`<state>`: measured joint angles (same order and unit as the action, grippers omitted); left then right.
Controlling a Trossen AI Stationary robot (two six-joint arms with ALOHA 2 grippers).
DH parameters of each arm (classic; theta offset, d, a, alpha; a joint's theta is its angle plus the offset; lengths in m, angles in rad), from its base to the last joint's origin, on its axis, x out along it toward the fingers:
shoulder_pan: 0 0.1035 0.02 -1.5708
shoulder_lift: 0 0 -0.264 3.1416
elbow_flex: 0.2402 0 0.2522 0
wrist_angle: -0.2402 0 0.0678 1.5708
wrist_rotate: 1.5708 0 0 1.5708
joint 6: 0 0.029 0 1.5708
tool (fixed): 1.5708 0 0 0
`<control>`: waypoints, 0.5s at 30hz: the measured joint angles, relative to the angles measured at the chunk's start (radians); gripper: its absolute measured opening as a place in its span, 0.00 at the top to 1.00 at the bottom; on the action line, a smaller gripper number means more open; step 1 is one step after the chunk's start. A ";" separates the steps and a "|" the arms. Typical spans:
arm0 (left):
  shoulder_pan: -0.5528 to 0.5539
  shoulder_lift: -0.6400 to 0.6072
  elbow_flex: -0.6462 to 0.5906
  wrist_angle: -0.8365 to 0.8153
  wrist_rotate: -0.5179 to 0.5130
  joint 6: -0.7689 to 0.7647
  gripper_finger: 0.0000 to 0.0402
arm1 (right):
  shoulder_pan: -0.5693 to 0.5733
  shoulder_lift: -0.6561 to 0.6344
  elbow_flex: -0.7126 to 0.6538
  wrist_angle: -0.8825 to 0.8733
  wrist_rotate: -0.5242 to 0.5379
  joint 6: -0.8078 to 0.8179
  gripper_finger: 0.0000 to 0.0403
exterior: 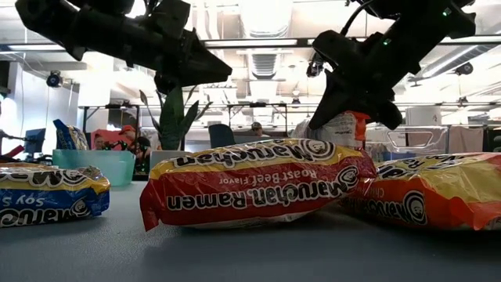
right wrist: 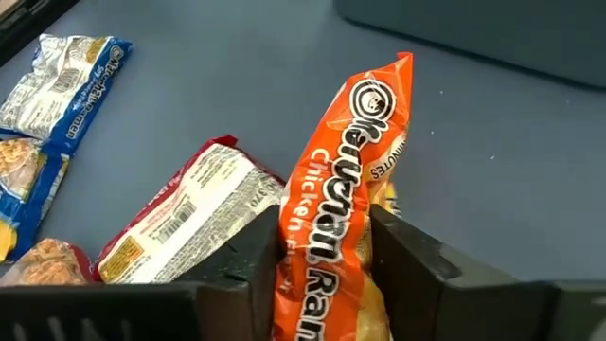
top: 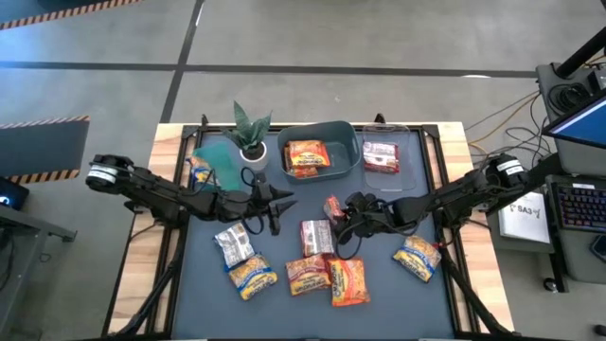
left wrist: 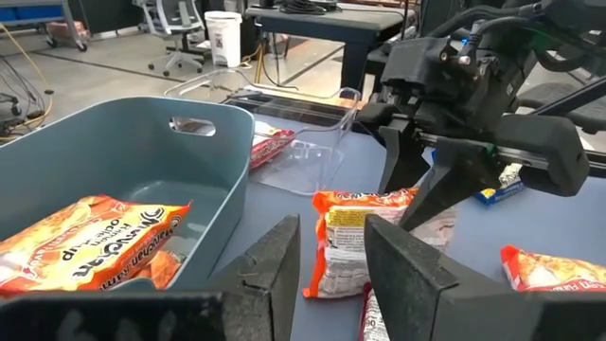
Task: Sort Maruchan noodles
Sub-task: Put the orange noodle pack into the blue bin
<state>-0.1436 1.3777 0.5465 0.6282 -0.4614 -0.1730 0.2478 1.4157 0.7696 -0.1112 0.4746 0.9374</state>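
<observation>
Gripping an orange packet (right wrist: 346, 189) in my right gripper (top: 343, 214): fingers clamped on it, one on each flat face, the packet standing on edge with its long axis running away from the wrist. In the high view the grip sits just right of table centre. The packet reads Chicken.

Key relation for the next move: the grey bin (top: 348, 137) lies at about 11 o'clock from the right gripper, near, at the far edge of the mat. It already holds orange packets (top: 306, 157), so I judge it the destination for this one. The packet's long axis points roughly toward the bin, so a short lift and carry should do.

The left gripper (top: 276, 200) hovers at about 9 o'clock from the right one, above the mat, fingers apart and holding nothing. It is as near to the bin as the right gripper, so I judge a risk of the arms crowding over the bin.

Containers:
- grey bin: orange packets only, as far as I can see.
- clear tray (top: 405, 142), at 3 o'clock from the bin: one red-and-white packet (top: 381, 156).
- teal tub (top: 220, 161), at 9 o'clock from the bin, beyond the plant (top: 252, 128): a blue packet (top: 200, 170) leans at its left side; whether inside I cannot tell.

Loose on the mat, near edge: red-and-white, orange, and blue-silver packets, unsorted.
</observation>
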 joint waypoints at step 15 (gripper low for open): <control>-0.001 -0.040 0.002 -0.002 0.000 0.028 0.74 | 0.000 -0.018 0.050 -0.040 -0.018 -0.034 0.70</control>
<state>-0.1444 1.3375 0.5484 0.6266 -0.4614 -0.1447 0.2478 1.3978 0.8199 -0.1512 0.4564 0.9037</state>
